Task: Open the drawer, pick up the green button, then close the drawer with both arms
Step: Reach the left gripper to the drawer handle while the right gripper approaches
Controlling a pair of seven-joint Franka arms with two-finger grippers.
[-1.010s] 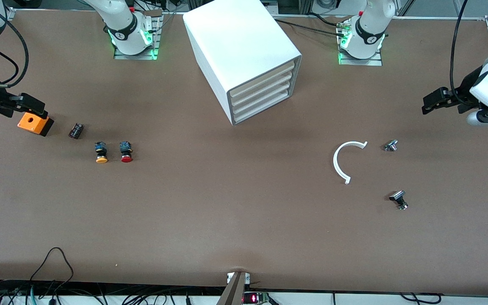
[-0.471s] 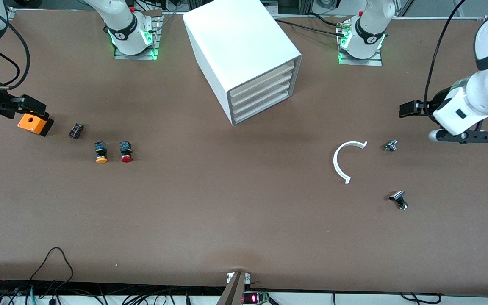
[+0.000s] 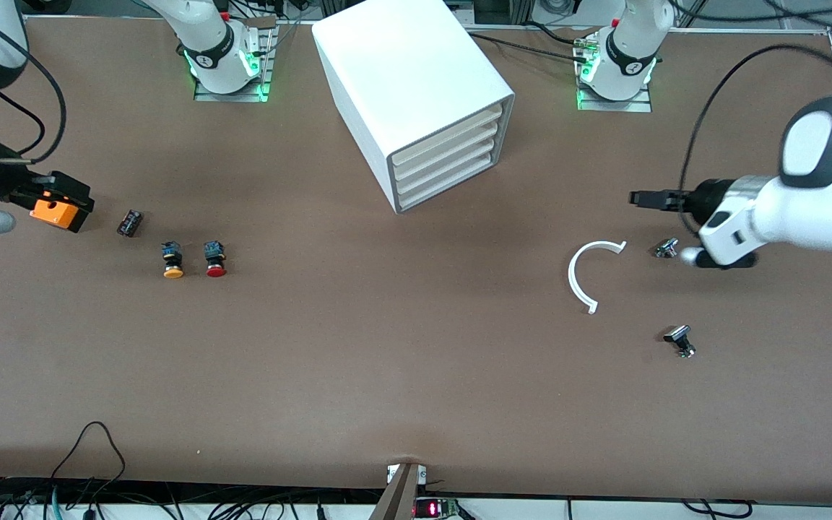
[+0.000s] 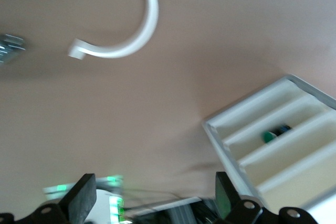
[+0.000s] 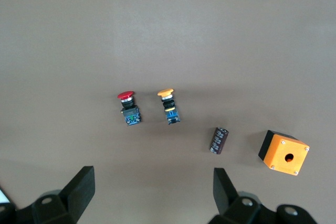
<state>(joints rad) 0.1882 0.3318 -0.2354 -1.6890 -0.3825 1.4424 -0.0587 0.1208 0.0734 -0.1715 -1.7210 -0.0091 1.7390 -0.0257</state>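
Note:
The white cabinet (image 3: pixel 416 94) stands at the table's middle, close to the robots' bases, with all its drawers pushed in. The bottommost drawer (image 3: pixel 446 189) is shut. In the left wrist view a green-capped button (image 4: pixel 269 137) shows in a gap between drawer fronts (image 4: pixel 278 145); I cannot tell which drawer holds it. My left gripper (image 3: pixel 648 198) (image 4: pixel 155 195) hangs open over bare table, between the cabinet and the left arm's end, its fingers empty. My right gripper (image 3: pixel 62 189) (image 5: pixel 152 187) is open and empty over the orange box (image 3: pixel 55 212).
A yellow-capped button (image 3: pixel 172 261), a red-capped button (image 3: pixel 215 259) and a small dark part (image 3: pixel 129 222) lie beside the orange box. Toward the left arm's end lie a white plastic arc (image 3: pixel 583 274) and two small metal parts (image 3: pixel 666 248) (image 3: pixel 680 340).
The left arm has swung in from the table's end toward the cabinet, carrying its open gripper to a spot close to the white arc. The right gripper has shifted slightly over the orange box.

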